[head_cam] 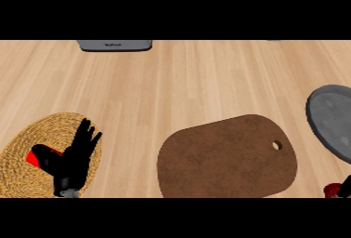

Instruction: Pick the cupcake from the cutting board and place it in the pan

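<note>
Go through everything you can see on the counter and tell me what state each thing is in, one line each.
Cutting board: flat on the counter, nothing on it.
Pan: at the right edge, partly out of view, visible part holds nothing.
Woven mat: flat at lower left, a red object on it.
Left robot hand: open, fingers straight, over the mat.
Right robot hand: only a sliver at the lower right corner, something red beside it, fingers not readable.
Grey object: at the far edge, cut off.

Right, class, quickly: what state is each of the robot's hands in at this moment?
Left hand: open, fingers straight and raised, resting over the woven mat, holding nothing.
Right hand: only a sliver shows at the lower right edge; its state cannot be told.
</note>
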### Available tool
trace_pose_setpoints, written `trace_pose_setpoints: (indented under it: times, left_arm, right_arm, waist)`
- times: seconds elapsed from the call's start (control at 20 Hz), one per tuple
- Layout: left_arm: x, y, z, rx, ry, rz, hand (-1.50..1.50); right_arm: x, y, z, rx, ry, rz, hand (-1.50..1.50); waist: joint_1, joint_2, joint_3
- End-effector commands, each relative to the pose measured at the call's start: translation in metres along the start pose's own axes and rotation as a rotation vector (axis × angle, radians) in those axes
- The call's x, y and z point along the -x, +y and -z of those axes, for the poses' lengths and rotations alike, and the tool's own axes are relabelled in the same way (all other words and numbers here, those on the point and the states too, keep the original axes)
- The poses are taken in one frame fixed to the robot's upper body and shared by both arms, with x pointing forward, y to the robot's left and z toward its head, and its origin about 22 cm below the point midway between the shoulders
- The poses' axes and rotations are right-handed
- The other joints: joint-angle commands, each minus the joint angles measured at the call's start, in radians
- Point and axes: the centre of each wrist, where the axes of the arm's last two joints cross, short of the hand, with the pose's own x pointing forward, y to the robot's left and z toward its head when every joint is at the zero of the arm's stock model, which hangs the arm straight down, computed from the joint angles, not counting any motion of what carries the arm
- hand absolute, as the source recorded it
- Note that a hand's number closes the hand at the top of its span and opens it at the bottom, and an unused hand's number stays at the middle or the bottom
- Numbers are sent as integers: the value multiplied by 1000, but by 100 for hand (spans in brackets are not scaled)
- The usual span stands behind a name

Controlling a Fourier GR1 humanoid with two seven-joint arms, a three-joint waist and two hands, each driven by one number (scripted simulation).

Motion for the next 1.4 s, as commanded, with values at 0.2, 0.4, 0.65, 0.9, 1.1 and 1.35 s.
trace_pose_setpoints:
  times: [0.2, 0.4, 0.65, 0.9, 1.1, 1.35]
  left_arm:
    - [3, -7, -2, 1, 48, 6, 0]
    - [-22, 17, 8, 6, 21, 15, 0]
    - [-2, -5, 10, 42, 25, 5, 0]
    - [-2, -12, 0, 36, 36, 19, 0]
    - [16, -17, -14, 71, 36, 10, 0]
    - [10, -25, 4, 40, 13, 31, 0]
  right_arm:
    - [53, -30, 54, 83, 84, 194, 150]
    - [95, -1, 70, 103, 120, 110, 150]
    - [135, 29, 117, 100, 153, 50, 150]
    - [170, 33, 159, 113, 180, 165, 150]
    - [198, 63, 155, 106, 193, 135, 150]
    - [211, 71, 159, -120, 315, 22, -150]
  waist:
    - [19, 5, -2]
    - [22, 5, -1]
    - [43, 12, -1]
    - [52, 12, 0]
    - [63, 16, 1]
    - [77, 27, 2]
